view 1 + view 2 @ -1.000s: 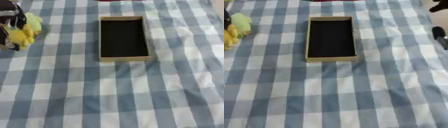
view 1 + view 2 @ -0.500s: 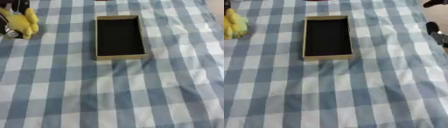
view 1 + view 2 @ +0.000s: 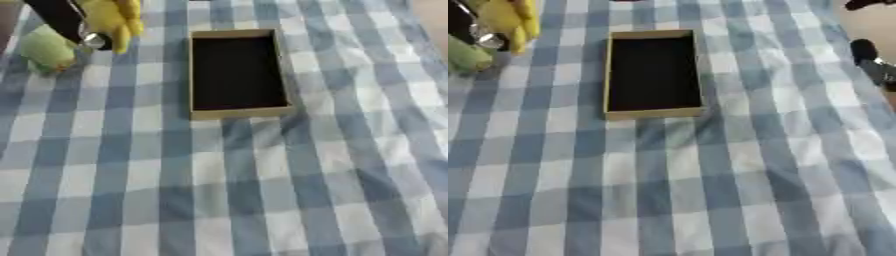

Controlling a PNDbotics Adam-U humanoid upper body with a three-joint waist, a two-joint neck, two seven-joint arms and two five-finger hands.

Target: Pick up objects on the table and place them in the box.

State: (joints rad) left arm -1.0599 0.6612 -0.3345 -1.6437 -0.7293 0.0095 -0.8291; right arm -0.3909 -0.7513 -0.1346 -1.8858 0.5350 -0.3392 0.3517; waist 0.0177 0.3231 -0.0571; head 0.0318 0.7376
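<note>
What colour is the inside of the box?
Black inside the box, with a tan rim; clearest in the left eye view.

My left hand is cut off by the top edge in the left eye view; I cannot tell how its fingers stand around the yellow object, itself cropped at the top. The pale green object is blurred, shape unclear. My right hand shows only as dark parts at the right edge, fingers unreadable.
</note>
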